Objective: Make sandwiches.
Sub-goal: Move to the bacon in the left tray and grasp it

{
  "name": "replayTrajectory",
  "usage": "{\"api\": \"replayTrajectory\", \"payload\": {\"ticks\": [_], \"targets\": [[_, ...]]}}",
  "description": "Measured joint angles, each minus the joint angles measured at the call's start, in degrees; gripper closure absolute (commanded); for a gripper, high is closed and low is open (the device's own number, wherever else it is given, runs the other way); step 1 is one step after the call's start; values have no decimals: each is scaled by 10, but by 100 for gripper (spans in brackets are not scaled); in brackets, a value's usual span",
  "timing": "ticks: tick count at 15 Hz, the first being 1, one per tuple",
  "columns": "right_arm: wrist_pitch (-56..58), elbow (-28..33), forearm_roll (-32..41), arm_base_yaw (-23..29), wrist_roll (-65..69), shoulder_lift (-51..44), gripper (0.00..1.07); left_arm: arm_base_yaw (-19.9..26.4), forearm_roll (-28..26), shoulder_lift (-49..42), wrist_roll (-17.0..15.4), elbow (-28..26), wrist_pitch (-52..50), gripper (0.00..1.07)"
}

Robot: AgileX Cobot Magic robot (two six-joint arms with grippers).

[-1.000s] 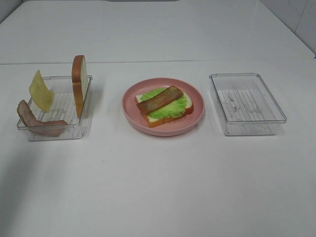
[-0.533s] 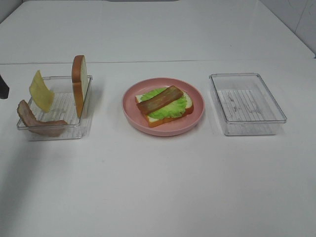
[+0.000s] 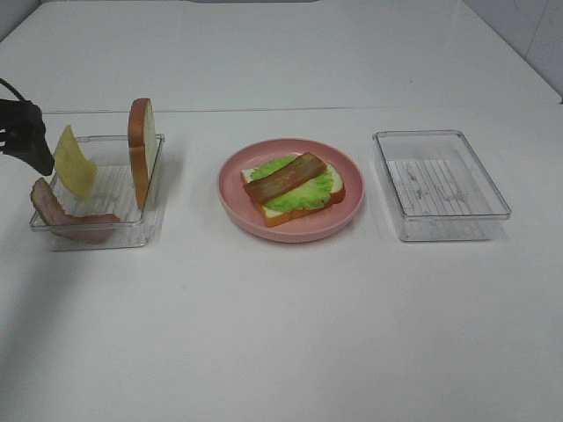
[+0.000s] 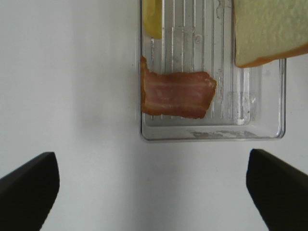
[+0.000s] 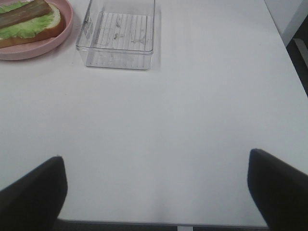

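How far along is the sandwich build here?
Done: on the pink round plate, a white-faced bread slice carries a ruffled green lettuce leaf and a brown bacon strip. In hand: nothing; the left hand hovers open by the clear plastic tray, the right hand open over the white table. Left: the yellow cheese slice, second bacon strip and upright bread slice in that tray.

White table [image 3: 281, 334]: flat, plain surface. Pink round plate [image 3: 303, 230]: stands at the centre of the table. Clear rectangular tray [image 3: 132, 233]: left of the plate, well apart from it. Second tray [image 3: 440, 186]: right of the plate, clear, with a ribbed floor.
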Motion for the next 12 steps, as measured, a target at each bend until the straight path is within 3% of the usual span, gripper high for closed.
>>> {"api": "replayTrajectory", "payload": {"ticks": [3, 12], "targets": [[0, 0, 0, 0, 0, 0, 9, 0, 0, 60, -21, -71, 18, 6], [0, 0, 0, 0, 0, 0, 9, 0, -24, 168, -25, -140, 33, 7]]}}
